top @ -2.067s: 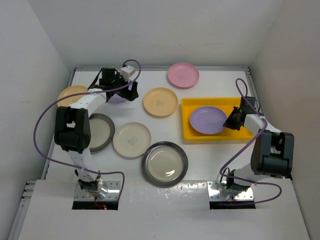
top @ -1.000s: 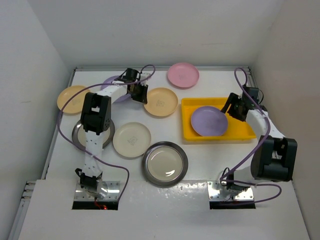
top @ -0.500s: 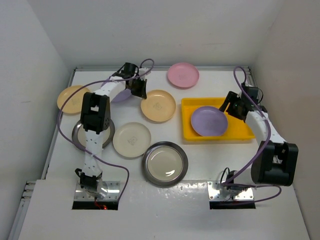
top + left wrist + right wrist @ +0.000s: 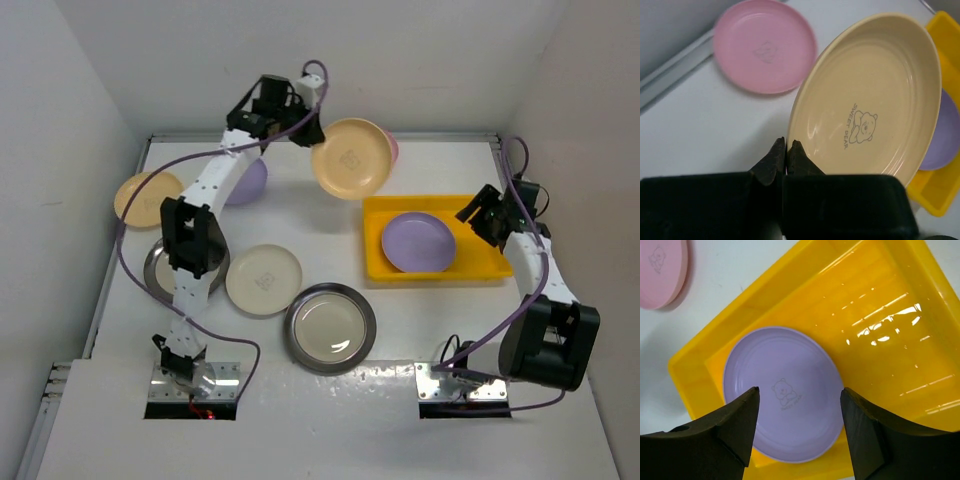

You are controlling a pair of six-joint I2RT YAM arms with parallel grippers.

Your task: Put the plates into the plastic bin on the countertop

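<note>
While my left tool (image 4: 786, 150) clamps just the rim of the pale orange plate (image 4: 870, 105), tilted aloft near the yellow bin (image 4: 480, 262), it could slip free; my right tool (image 4: 799, 390), spread above the binned lilac plate (image 4: 790, 440), risks collision.

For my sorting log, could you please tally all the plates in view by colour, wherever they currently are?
Lilac plates: 2
Pink plate: 1
Pale orange plates: 2
Cream-white plate: 1
Steel-rimmed plates: 2
Total: 8
</note>
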